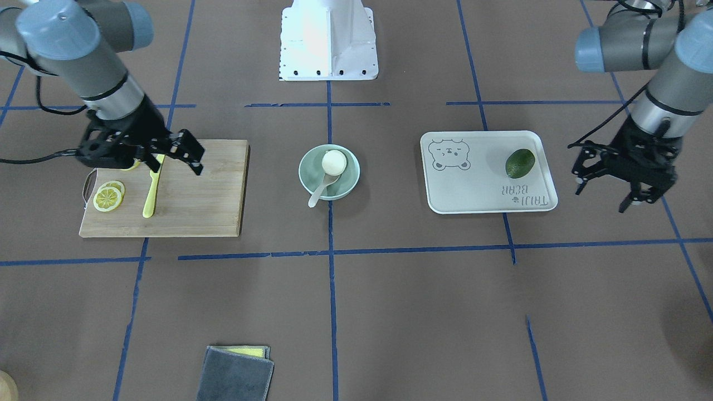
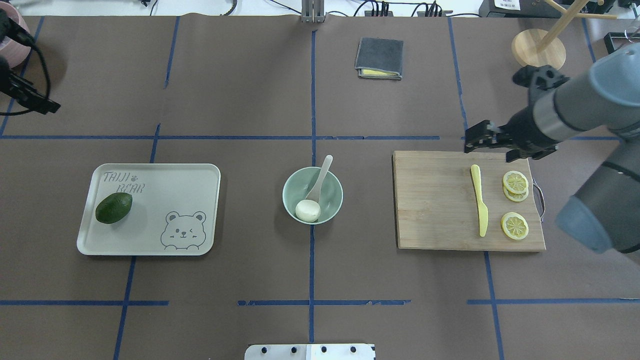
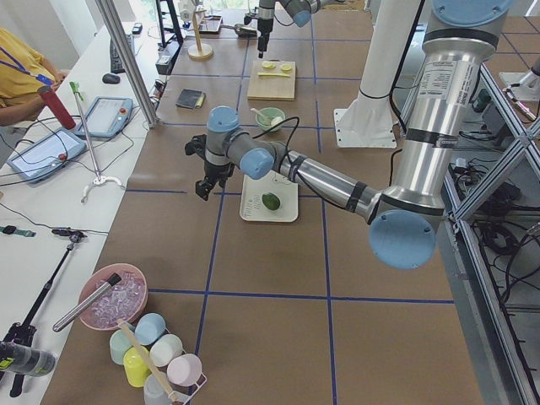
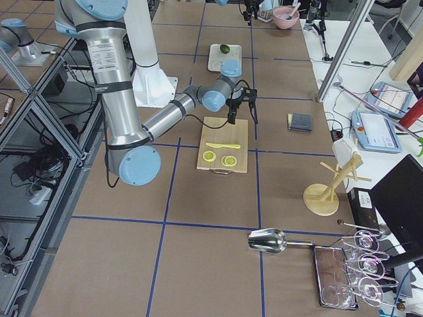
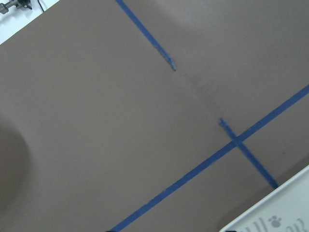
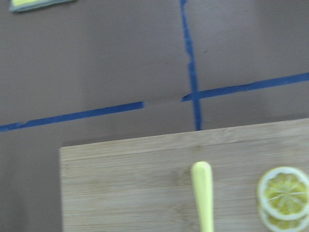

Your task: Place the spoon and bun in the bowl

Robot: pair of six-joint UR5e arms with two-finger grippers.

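Note:
The pale green bowl (image 2: 334, 191) stands at the table's middle and also shows in the front view (image 1: 307, 169). The white bun (image 2: 307, 210) lies inside it. The off-white spoon (image 2: 320, 180) has its scoop in the bowl by the bun, and its handle leans out over the rim. My right gripper (image 2: 487, 150) is open and empty above the far edge of the cutting board, well right of the bowl. My left gripper (image 1: 600, 197) is open and empty beyond the tray, far from the bowl.
A wooden cutting board (image 2: 435, 200) right of the bowl holds a yellow knife (image 2: 480, 200) and lemon slices (image 2: 515, 182). A cream bear-print tray (image 2: 150, 200) with an avocado (image 2: 114, 207) lies to the left. A grey cloth (image 2: 379, 58) and a wooden stand (image 2: 539, 47) are at the far side.

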